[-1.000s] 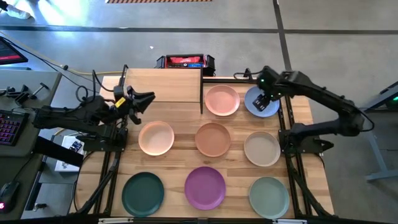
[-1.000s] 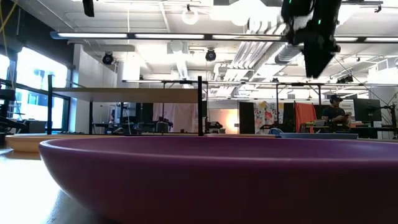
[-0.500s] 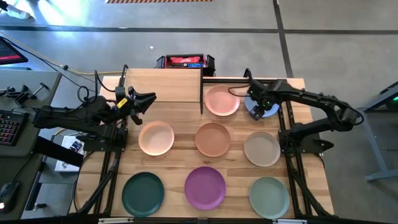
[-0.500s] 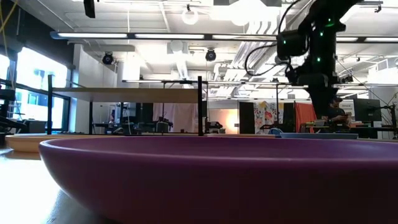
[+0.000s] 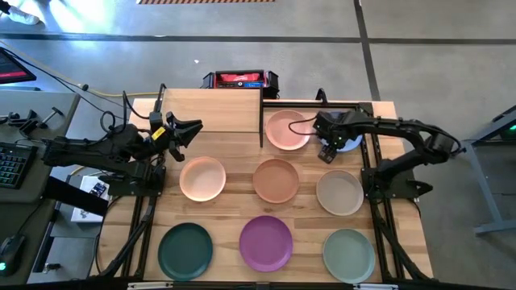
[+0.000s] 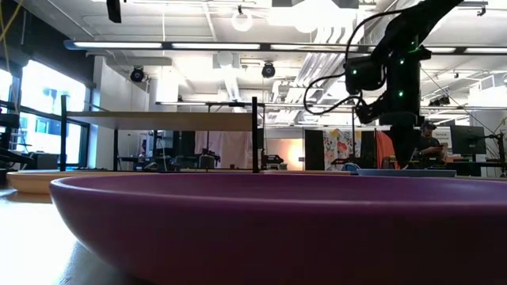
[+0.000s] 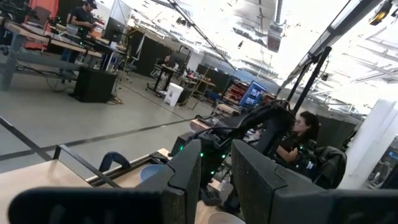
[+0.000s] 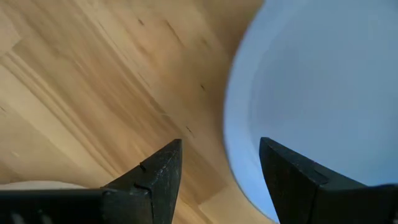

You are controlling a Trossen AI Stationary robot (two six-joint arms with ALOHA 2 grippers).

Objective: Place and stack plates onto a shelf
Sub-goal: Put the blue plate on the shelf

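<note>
Right gripper (image 5: pixel 326 151) lowered over the near-left rim of the blue plate (image 5: pixel 348 142) at the desk's (image 5: pixel 387 109) far right corner, fingers (image 8: pixel 155 177) half open, one over bare wood and the other over the plate's edge, nothing clamped. Just beside that gripper, toward the shelf, the pink plate (image 5: pixel 288 130); nearer the front edge, the cream plate (image 5: pixel 339 192) and sage green plate (image 5: pixel 349 254). Terracotta orange plate (image 5: pixel 276 180) and purple plate (image 5: pixel 266 242) down the middle; peach plate (image 5: pixel 202 178) and dark green plate (image 5: pixel 185 250) on the left. Light-wood shelf (image 5: pixel 214 111) bare of plates at the far left corner. Left gripper (image 5: pixel 190 129) held in the air by the shelf's front edge, just behind the peach plate, fingers (image 7: pixel 189 180) partly apart, holding nothing.
</note>
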